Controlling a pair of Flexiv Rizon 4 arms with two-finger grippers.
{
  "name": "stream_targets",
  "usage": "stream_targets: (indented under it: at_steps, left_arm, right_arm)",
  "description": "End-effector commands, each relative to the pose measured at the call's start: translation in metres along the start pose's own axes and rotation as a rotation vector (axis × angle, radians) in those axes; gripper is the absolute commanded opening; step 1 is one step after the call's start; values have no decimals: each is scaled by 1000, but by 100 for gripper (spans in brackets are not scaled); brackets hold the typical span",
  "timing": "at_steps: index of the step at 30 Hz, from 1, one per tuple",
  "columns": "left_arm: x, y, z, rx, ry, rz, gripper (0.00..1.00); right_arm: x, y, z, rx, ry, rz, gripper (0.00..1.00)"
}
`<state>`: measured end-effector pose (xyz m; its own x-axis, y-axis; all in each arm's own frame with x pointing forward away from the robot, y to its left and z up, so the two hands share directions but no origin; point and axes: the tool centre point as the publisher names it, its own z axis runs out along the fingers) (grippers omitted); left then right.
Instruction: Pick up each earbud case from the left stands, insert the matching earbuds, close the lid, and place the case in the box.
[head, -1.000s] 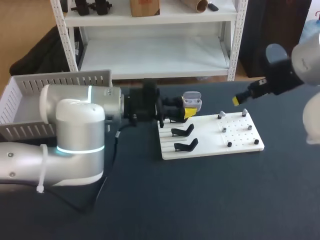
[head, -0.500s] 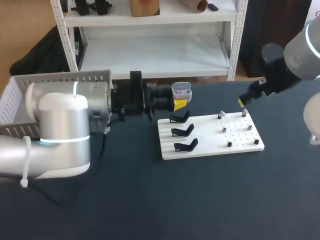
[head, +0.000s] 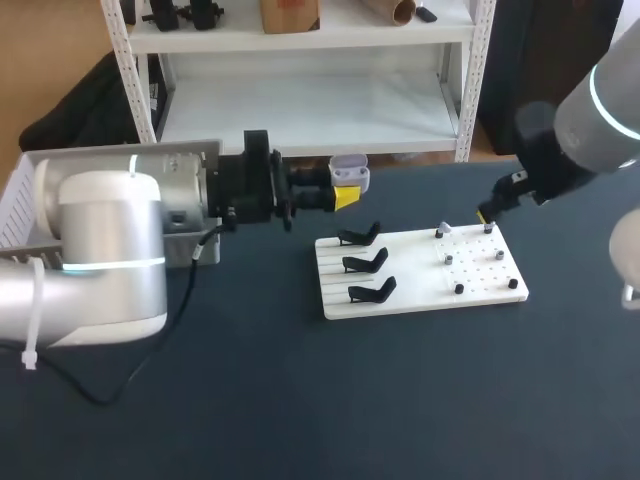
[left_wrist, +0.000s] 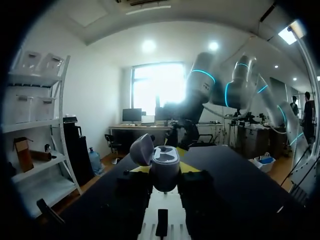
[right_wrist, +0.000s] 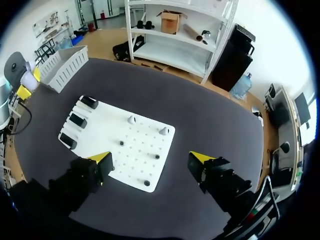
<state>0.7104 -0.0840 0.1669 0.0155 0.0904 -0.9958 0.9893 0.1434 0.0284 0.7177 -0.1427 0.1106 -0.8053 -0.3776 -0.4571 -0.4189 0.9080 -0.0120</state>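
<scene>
Up close, the left wrist view shows the rounded grey earbud case (left_wrist: 166, 159) open-lidded, clamped in the left gripper (left_wrist: 164, 170). The right gripper (right_wrist: 150, 159) gapes wide over the white pegboard (right_wrist: 140, 132).

The left arm (head: 100, 250) is a thick, rounded silver-grey tube with a glowing cyan ring (head: 100, 266), a white cable tie (head: 30, 335) and a thin black cable (head: 172, 330). Its wrist is black, and the left end effector (head: 345, 196) is yellow-tipped. The right arm (head: 600, 120) matches it: silver shell, cyan ring, black wrist. The right end effector (right_wrist: 150, 159) has blocky black fingers with yellow tips.
</scene>
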Motion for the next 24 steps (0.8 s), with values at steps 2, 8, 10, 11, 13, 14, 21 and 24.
stream_targets:
  at_steps: [2, 8, 10, 11, 13, 14, 21, 24]
  left_arm:
    - [-3, -1, -4, -10, -6, -14, 0]
    - [-3, -1, -4, -10, -6, -14, 0]
    - [-3, -1, -4, -10, -6, -14, 0]
    - [-3, -1, -4, -10, -6, -14, 0]
    - [-3, -1, -4, -10, -6, -14, 0]
    - [-3, -1, -4, -10, -6, -14, 0]
    - [-3, -1, -4, -10, -6, -14, 0]
    - [-3, -1, -4, -10, -6, -14, 0]
  right_arm:
    - [0, -5, 13, 95, 5, 12, 100]
    - [-2, -15, 24, 142, 49, -30, 100]
    - [-3, -17, 28, 150, 57, -42, 100]
    - [-4, -18, 30, 146, 62, -43, 100]
    - [-6, -20, 33, 154, 78, -61, 100]
    - [-7, -19, 33, 161, 93, -74, 100]
    - [-9, -14, 34, 200, 137, -60, 69]
    - [-9, -11, 39, 205, 153, -45, 60]
